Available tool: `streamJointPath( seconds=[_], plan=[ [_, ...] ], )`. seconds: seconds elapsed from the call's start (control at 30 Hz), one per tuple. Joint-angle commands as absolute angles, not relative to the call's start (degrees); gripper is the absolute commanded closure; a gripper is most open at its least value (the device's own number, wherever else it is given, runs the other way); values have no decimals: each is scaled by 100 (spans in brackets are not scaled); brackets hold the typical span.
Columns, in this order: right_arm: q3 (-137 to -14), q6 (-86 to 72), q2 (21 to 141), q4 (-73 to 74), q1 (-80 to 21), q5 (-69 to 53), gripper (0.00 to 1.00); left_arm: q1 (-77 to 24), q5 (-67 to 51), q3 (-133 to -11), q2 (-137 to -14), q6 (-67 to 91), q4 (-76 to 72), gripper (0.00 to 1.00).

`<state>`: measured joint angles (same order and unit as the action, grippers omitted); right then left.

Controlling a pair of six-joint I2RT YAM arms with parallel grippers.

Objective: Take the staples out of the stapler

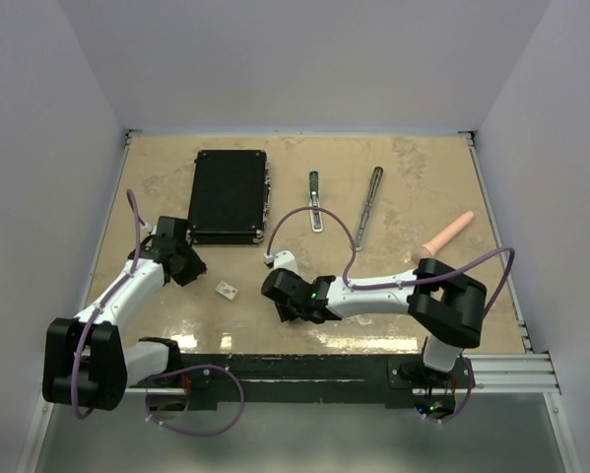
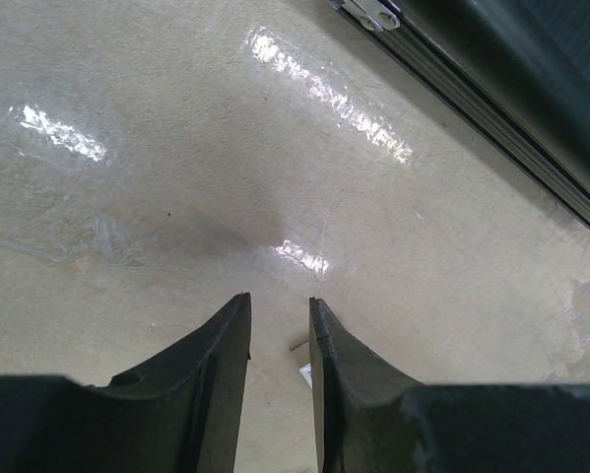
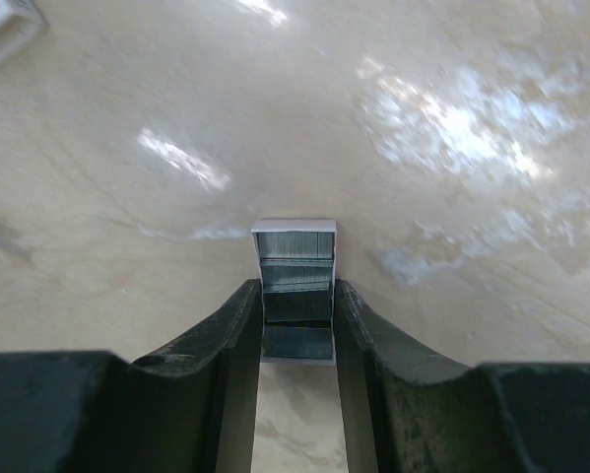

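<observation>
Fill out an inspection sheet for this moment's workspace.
Surface: beige marbled table, glossy glare patches.
Job's things: stapler lies as two separate bars, the second bar to its right; staples sit in a small white tray.
Clutter: black case, pinkish cylinder, small white block.
Grippers: left tool slightly open, holding nothing; right tool closed against the tray's sides.
Cables: purple cables loop above the table.
Surroundings: plain white walls.

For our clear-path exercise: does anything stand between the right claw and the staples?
Nothing visible does. The staples lie in a white tray directly between the fingers of the right claw, which flank the tray's sides.
</observation>
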<state>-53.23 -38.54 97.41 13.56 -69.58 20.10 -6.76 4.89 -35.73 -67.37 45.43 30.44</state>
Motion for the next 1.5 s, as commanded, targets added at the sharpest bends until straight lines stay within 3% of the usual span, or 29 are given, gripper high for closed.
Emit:
streamJointPath(
  seconds=[0.0, 0.3, 0.53, 0.67, 0.87, 1.03, 1.47],
  plan=[
    [-5914, -3525, 10160, 994, -7022, 2022, 67, -624, 387, -3568, -6785, 4535, 2909, 66],
    [-6539, -3235, 10714, 598, -7250, 1714, 64, -624, 228, -3586, -6917, 4553, 2988, 66],
    [-6452, -3076, 10679, 457, -7339, 1924, 48, -624, 106, -3551, -6899, 4597, 3076, 66],
    [-6179, -3041, 10495, 308, -7339, 1995, 46, -624, 88, -3568, -6882, 4597, 3138, 66],
    [-5792, -3058, 10345, 88, -7374, 2100, 48, -624, 97, -3560, -6873, 4597, 3146, 66],
    [-5652, -3103, 10371, 18, -7470, 2267, 56, -624, 35, -3551, -6821, 4588, 3138, 66],
    [-5959, -2980, 10635, -185, -7805, 2988, 64, -563, 35, -3568, -6820, 4614, 3146, 65]
  ],
)
